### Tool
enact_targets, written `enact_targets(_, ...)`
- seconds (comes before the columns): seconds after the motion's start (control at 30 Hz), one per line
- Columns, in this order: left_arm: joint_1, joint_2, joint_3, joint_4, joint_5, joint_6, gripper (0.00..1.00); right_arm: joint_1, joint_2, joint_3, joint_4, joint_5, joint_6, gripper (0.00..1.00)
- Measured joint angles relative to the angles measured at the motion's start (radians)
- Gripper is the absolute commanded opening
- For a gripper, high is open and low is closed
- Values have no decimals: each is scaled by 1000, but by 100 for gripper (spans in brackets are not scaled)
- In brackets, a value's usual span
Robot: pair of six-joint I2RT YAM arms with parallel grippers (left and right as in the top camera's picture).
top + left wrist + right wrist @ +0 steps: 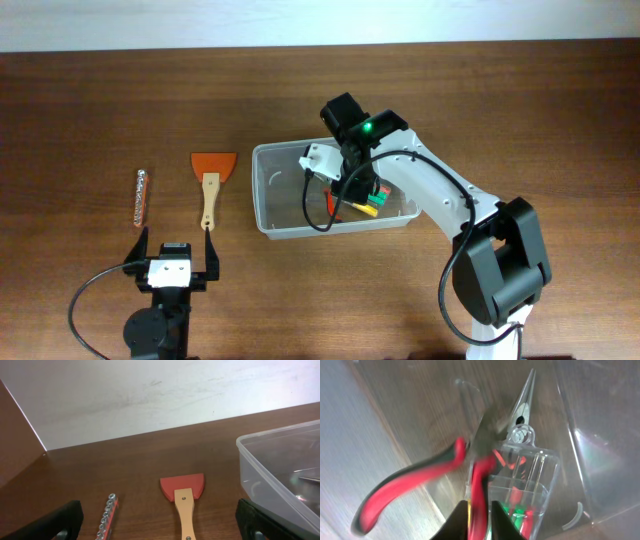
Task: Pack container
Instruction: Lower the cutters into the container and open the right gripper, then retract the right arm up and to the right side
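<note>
The container (258, 190) shows clear and see-through on a dark brown, wood-grained table (100, 100). Inside it, the pliers (410, 482) flash red-and-black handles against a clear case (540, 467) holding green and red. At the container's nine o'clock sits the scraper (211, 183), with an orange-red blade and a pale wood handle. Further out at nine o'clock lies a red bit strip (141, 196) studded with silver.

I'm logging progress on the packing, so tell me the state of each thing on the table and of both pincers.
container: upright, open-topped, holding pliers and case.
pliers: inside container, handles spread, one handle being released.
case: lying in container; latch unclear.
scraper: flat on table, not packed.
bit strip: flat on table, not packed.
left pincer: open, empty.
right pincer: just opening to release pliers.
</note>
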Motion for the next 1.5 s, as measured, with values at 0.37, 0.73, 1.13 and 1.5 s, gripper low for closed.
enact_targets(0.37, 0, 0, 0, 0, 0, 0, 99, 0, 0, 0, 34, -7, 6, 51)
enact_targets(0.73, 0, 0, 0, 0, 0, 0, 99, -11, 6, 161, -6, 61, 156, 99)
enact_targets(1.13, 0, 0, 0, 0, 0, 0, 99, -383, 8, 708, -371, 221, 491, 99)
enact_targets(1.5, 0, 0, 0, 0, 0, 0, 99, -788, 8, 756, -518, 254, 673, 99)
